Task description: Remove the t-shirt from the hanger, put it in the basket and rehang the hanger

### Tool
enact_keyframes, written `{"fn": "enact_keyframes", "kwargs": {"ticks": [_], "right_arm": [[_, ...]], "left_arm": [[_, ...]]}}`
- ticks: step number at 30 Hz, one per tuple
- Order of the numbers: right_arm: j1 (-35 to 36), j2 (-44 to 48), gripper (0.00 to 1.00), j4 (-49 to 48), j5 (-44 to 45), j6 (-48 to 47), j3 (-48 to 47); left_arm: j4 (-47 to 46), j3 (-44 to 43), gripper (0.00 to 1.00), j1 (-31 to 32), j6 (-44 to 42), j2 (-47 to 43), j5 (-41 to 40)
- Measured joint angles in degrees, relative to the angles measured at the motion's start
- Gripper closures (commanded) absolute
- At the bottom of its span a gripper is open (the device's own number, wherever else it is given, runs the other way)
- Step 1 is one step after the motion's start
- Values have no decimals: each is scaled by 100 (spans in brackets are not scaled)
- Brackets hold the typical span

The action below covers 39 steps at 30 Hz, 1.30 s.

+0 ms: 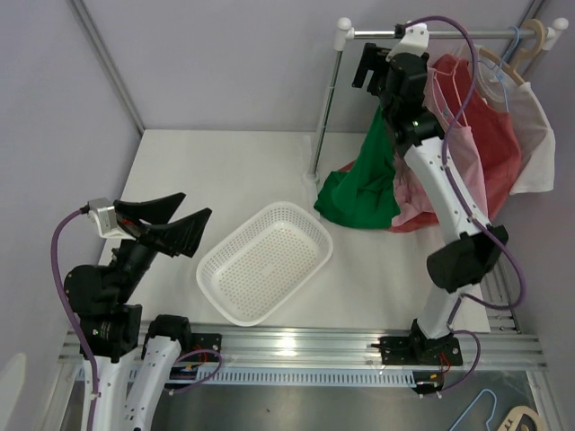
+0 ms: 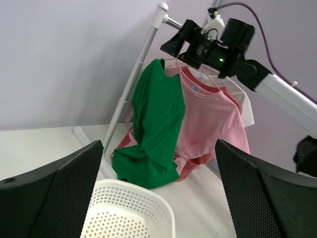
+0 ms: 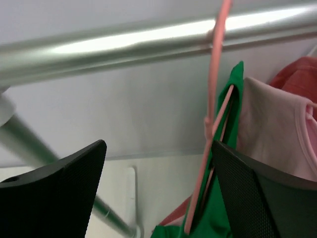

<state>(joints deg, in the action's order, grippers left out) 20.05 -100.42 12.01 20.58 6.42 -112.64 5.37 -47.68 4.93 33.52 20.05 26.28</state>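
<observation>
Right wrist view: right gripper [image 3: 158, 148] spread wide beside pink hanger [image 3: 214, 89] holding green t-shirt [image 3: 237, 99]; left gripper [image 2: 158, 148] also apart

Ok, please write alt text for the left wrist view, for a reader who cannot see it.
A green t-shirt hangs from a metal rack beside a pink shirt, with the right gripper at its top. A white basket sits below, framed by the open left gripper.

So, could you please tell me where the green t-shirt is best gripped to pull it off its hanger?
Probably the shoulder of the green t-shirt beside the thin pink hanger, coming from the metal post side: it hangs outermost, other shirts behind.
</observation>
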Motion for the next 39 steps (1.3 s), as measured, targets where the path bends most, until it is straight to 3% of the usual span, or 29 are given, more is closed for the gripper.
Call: {"fn": "enact_keyframes", "kwargs": {"ticks": [4, 7, 11, 15, 16, 17, 19, 22, 26, 27, 28, 29, 31, 34, 37, 38, 39], "right_arm": [[-96, -1294, 12, 529, 293, -98, -1799], [-120, -1950, 23, 817, 553, -157, -2691], [-111, -2059, 18, 1043, 949, -160, -2758], [-63, -1779, 20, 977, 1250, -177, -2129], [-61, -1694, 25, 922, 1307, -184, -1932], [-59, -1596, 47, 911, 1360, -197, -1742], [-48, -1460, 67, 911, 1434, -227, -1488], [-39, -1399, 81, 892, 1554, -232, -1403], [-17, -1338, 77, 789, 1681, -345, -1375], [-15, -1322, 72, 739, 1707, -376, -1375], [-11, -1307, 58, 699, 1733, -402, -1375], [0, -1281, 32, 658, 1784, -479, -1375], [26, -1235, 22, 597, 1878, -612, -1381], [70, -1180, 25, 507, 2017, -820, -1416], [85, -1161, 43, 393, 2124, -984, -1458], [85, -1158, 56, 363, 2144, -1029, -1475], [85, -1158, 60, 348, 2162, -1058, -1480]], "left_arm": [[17, 0, 0, 0, -83, 4, -50], [42, 0, 1, 0, -122, 24, -63], [116, 2, 0, 0, -205, 42, -81], [133, 42, 0, 0, -225, 42, -111], [136, 52, 1, 0, -234, 44, -114], [138, 66, 1, 0, -236, 46, -114], [142, 81, 1, 0, -249, 46, -114], [149, 87, 1, 0, -251, 46, -111], [153, 107, 1, 0, -254, 37, -111], [164, 109, 0, 0, -254, 35, -111], [164, 109, 1, 0, -254, 33, -111], [164, 109, 0, 0, -254, 28, -111], [162, 109, 0, 0, -254, 22, -111], [162, 109, 0, 0, -254, 17, -109], [162, 109, 1, 0, -251, 17, -105], [162, 109, 0, 0, -251, 17, -105], [162, 109, 0, 0, -251, 17, -105]]}}
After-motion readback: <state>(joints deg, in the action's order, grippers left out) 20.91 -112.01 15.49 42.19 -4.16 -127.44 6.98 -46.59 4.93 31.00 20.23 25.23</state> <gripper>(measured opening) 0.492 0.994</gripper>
